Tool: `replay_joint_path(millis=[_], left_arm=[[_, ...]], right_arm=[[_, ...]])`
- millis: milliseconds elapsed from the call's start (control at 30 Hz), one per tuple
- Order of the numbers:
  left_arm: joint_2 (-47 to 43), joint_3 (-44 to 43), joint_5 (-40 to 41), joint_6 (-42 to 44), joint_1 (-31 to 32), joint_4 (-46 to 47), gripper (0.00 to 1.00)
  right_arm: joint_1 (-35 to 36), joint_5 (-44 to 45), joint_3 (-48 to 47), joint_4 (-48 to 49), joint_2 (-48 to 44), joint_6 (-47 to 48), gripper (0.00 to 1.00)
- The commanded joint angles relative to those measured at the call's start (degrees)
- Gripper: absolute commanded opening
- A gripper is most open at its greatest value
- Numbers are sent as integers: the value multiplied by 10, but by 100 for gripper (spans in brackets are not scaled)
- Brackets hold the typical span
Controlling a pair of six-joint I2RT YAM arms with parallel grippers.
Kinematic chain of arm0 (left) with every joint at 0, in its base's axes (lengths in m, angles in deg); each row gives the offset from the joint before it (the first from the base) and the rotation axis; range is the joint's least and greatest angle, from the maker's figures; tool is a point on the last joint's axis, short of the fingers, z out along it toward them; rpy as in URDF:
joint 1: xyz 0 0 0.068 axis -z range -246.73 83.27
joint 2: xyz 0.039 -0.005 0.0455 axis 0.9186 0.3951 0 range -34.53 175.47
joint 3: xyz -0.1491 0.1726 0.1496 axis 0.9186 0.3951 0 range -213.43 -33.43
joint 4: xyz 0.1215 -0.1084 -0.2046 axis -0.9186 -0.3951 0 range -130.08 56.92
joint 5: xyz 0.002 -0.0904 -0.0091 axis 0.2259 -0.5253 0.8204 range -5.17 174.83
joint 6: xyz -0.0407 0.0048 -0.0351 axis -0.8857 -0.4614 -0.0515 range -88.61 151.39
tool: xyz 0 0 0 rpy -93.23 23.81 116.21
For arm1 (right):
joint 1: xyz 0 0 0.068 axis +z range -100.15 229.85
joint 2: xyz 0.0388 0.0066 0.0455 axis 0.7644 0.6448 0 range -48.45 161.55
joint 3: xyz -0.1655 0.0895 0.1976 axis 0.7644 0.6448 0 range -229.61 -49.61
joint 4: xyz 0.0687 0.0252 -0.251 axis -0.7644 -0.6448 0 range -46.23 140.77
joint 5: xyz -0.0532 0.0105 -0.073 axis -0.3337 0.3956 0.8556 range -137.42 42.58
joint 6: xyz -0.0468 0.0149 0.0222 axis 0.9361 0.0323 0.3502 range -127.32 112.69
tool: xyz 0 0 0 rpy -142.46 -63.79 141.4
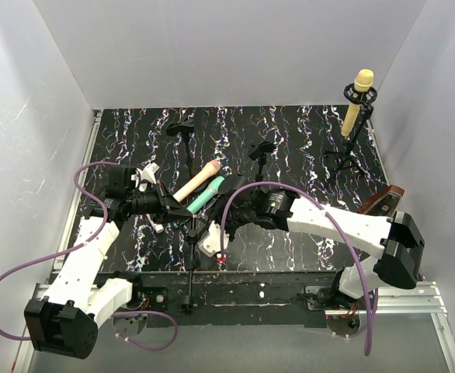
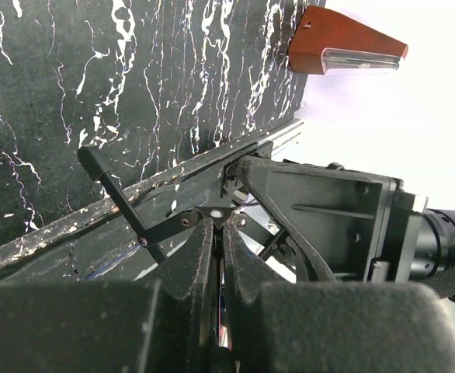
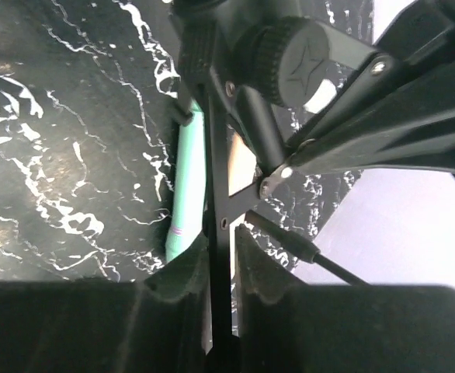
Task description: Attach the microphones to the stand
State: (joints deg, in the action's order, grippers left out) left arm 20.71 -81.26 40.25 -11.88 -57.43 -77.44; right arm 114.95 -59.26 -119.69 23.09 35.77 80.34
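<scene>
Top view: the yellow mic [image 1: 362, 81] already sits in the far stand [image 1: 350, 140]. The pink mic [image 1: 196, 180], teal mic [image 1: 206, 194] and what looks like the white mic [image 1: 210, 241] lie mid-table around the tipped stand [image 1: 190, 264]. My guess is I'm righting it before loading a mic.

Left wrist: the left gripper [image 2: 218, 233] is pinched together on a thin stand strut, with the table [image 2: 57, 233] edge right below.

Right wrist: the right gripper [image 3: 220, 260] is closing on the stand's rod, teal mic just beside.

Next up is the left gripper letting go. The open room is toward the back.
</scene>
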Motion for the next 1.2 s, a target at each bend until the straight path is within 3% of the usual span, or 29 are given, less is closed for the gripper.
replay_joint_path(millis=[0,100,300,500,733,1167], left_arm=[[-6,-4,-56,-31,3,35,0],[-3,-3,-53,-38,3,38,0],[-15,-48,10,-40,2,24,98],[-32,-114,97,-31,2,21,98],[-70,-190,215,61,2,-42,98],[-151,-195,315,111,2,43,98]], right_arm=[[0,30,21,62,-28,12,10],[1,28,26,67,-36,2,1],[-5,-22,3,-28,-54,-50,1],[-10,-64,13,-83,-80,-100,1],[-33,-139,-13,-163,-102,-216,1],[-161,-270,6,-205,-174,-390,1]])
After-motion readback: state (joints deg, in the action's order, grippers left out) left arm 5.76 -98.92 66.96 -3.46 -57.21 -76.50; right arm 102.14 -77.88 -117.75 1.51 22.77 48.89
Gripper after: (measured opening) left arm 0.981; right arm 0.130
